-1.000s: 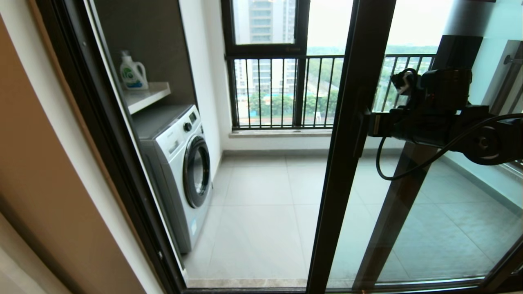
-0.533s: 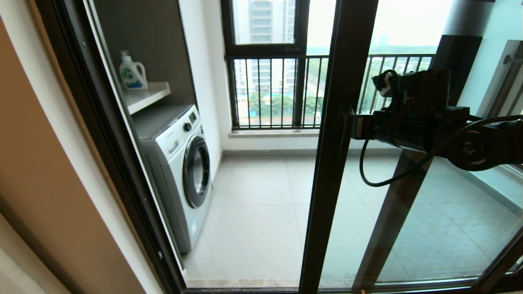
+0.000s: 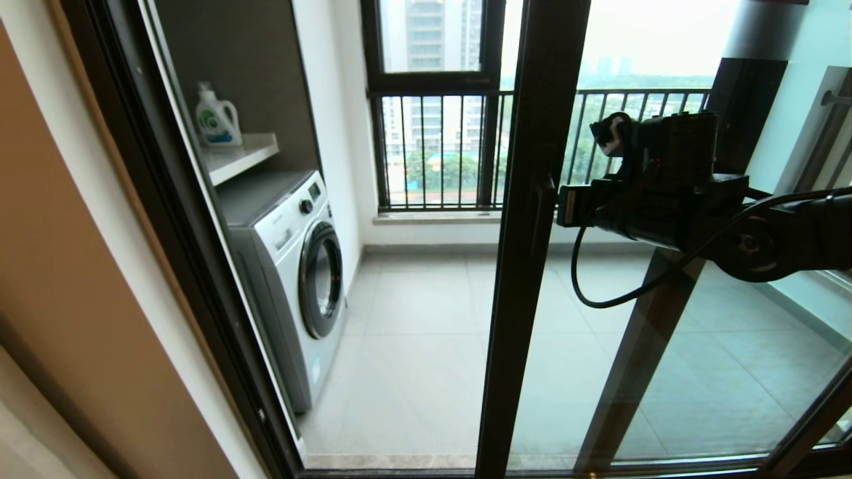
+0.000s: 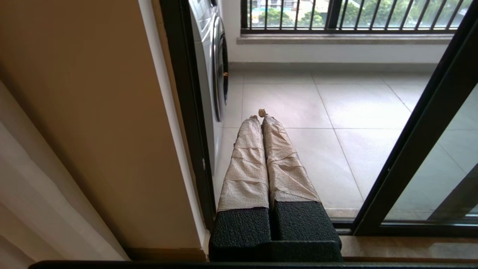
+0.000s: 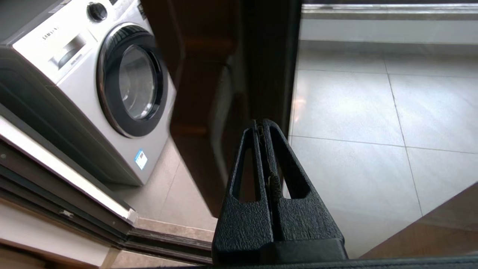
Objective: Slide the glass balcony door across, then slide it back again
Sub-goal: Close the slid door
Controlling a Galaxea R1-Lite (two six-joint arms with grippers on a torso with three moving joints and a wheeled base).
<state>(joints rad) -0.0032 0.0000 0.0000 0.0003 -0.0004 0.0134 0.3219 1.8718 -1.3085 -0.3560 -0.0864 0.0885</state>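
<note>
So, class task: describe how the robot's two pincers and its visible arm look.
The left pincer has long tapering fingers wrapped in beige crinkled tape on a black textured base. The right pincer is all black textured plastic, with triangular cut-outs in its fingers. The right arm is black and blocky, with a looping black cable.

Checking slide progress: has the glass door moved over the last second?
Yes. The glass door slid toward the robot's left, its frame now covering more of the fixed window railing, closer to the washing machine.

Door frame [image 3: 532,199] dark brown, washer [image 3: 293,266] white with black-ringed porthole, floor tiles [image 3: 419,359] pale grey, detergent bottle [image 3: 216,116] white, green-blue label.
</note>
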